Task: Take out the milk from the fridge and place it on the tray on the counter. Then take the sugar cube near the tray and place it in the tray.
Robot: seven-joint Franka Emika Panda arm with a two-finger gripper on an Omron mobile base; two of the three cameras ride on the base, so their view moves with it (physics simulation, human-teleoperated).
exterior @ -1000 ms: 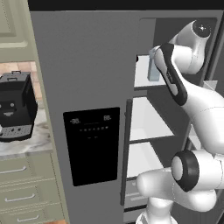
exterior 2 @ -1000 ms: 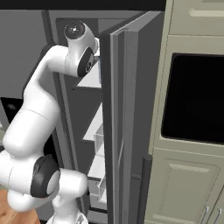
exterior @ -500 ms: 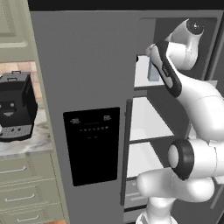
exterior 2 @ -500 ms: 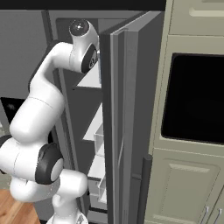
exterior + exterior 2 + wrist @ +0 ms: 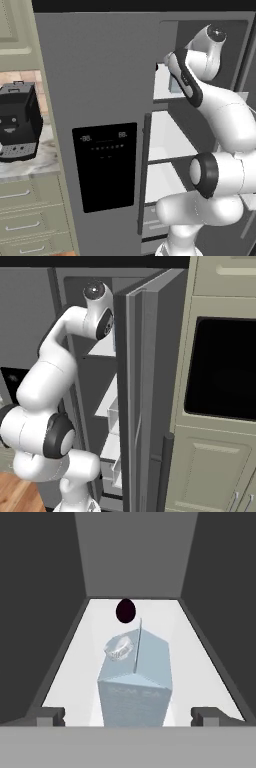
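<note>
Standing wide apart, the fingers (image 5: pixel 50 715) of the gripper (image 5: pixel 128 717) were seen low on either side of the milk (image 5: pixel 135 679) — neither was touching it. The carton was found upright on a white shelf (image 5: pixel 80 662) inside the fridge (image 5: pixel 100 100), its door (image 5: pixel 142 396) swung open. Beyond it, a dark round spot (image 5: pixel 125 611) was noted on the back wall.

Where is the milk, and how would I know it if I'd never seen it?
Look at the tall grey fridge, which has a black panel on its front and one door open. On a white upper shelf inside stands the milk, a small pale blue carton with a folded roof top and a round cap. A dark round spot lies behind it.
</note>
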